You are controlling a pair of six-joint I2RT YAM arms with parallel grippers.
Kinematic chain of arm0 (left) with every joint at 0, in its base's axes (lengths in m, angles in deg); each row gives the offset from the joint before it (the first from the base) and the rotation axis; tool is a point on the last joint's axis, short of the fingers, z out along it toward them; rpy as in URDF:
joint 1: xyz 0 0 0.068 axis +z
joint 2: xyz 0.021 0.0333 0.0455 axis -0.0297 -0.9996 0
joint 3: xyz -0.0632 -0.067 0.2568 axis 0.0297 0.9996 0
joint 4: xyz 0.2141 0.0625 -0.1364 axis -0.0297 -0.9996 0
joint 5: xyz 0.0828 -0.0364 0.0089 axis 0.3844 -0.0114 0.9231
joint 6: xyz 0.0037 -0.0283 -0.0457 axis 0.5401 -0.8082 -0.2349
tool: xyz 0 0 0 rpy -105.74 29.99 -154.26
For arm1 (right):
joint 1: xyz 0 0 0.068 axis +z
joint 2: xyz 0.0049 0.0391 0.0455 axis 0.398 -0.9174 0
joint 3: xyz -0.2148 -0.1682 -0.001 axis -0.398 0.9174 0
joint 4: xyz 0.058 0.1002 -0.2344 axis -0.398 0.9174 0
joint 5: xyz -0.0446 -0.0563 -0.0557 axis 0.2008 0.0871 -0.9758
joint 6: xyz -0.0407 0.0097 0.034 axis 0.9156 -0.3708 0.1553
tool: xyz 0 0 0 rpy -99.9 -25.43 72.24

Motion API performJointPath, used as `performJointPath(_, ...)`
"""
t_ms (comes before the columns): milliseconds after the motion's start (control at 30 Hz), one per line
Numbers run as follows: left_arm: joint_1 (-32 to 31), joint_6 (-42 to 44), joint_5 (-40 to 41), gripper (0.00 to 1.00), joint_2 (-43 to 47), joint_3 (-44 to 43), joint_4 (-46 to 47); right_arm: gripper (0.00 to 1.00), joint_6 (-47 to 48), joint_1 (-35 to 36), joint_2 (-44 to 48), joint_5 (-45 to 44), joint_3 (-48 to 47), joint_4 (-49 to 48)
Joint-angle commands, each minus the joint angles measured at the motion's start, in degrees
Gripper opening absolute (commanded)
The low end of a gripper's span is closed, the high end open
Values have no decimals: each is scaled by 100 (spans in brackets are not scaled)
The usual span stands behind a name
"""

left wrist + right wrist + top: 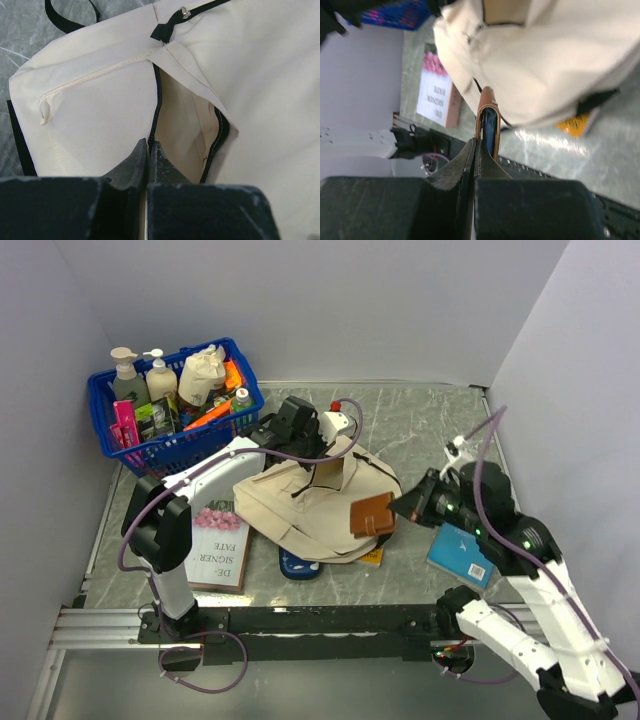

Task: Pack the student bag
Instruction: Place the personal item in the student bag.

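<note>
The cream student bag (300,505) lies flat in the middle of the table with its black-zippered opening (186,117) gaping. My left gripper (318,448) (149,146) is shut on the bag's zipper edge and holds that edge up. A brown leather notebook (372,515) (488,107) with a blue inside hangs over the bag's right side. My right gripper (400,508) (476,144) is shut on the notebook's cover, just right of the bag. The bag's inside shows only pale lining.
A blue basket (115,445) with bottles and a cloth pouch stands at the back left. A pink-and-white book (220,545) lies left of the bag, a teal book (462,555) at the right. A dark blue thing (298,565) and a yellow thing (372,558) peek from under the bag.
</note>
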Motion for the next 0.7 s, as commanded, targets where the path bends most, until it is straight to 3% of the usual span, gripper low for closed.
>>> performJointPath(0, 25, -69, -75, 1, 336, -198, 386, 0, 199, 9, -780, -156, -240, -1071)
performJointPath(300, 16, -60, -137, 1, 503, -233, 254, 0, -47, -272, -1959, 98, 269, -3206)
performJointPath(667, 25, -130, -190, 1, 591, -189, 122, 0, -636, -747, -2997, 423, 929, -5105)
